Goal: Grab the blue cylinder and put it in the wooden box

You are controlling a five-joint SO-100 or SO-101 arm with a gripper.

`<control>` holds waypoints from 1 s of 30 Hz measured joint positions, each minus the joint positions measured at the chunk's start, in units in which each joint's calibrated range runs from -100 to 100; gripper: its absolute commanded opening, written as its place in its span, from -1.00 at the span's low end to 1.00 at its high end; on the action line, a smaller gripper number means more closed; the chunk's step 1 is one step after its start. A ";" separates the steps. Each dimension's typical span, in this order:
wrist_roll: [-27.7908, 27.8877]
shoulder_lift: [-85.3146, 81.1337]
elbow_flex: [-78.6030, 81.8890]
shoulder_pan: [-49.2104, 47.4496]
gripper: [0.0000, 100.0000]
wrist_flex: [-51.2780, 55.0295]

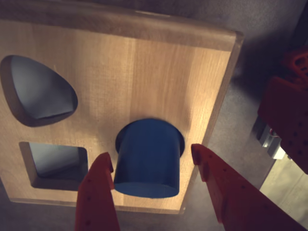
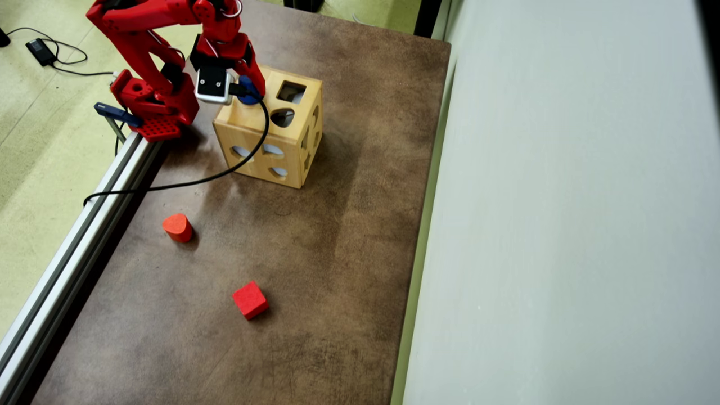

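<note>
Above wooden box [image 1: 159, 72] — end effector [image 1: 151, 166] spread, flanking blue cylinder [image 1: 149, 159].

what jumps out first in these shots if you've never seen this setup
In the wrist view, the blue cylinder sits partway into the round hole of the wooden box, between the open red gripper fingers. Overhead, the red arm bends over the box at the table's far left, with two red blocks lying apart nearer the camera.
</note>
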 measured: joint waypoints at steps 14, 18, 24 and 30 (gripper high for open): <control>-0.05 0.00 0.00 0.14 -0.47 0.00; -0.05 -1.69 0.00 0.65 -0.48 0.00; -0.20 -6.86 0.00 2.80 -0.84 0.00; -0.20 -7.29 0.00 6.18 -0.96 0.00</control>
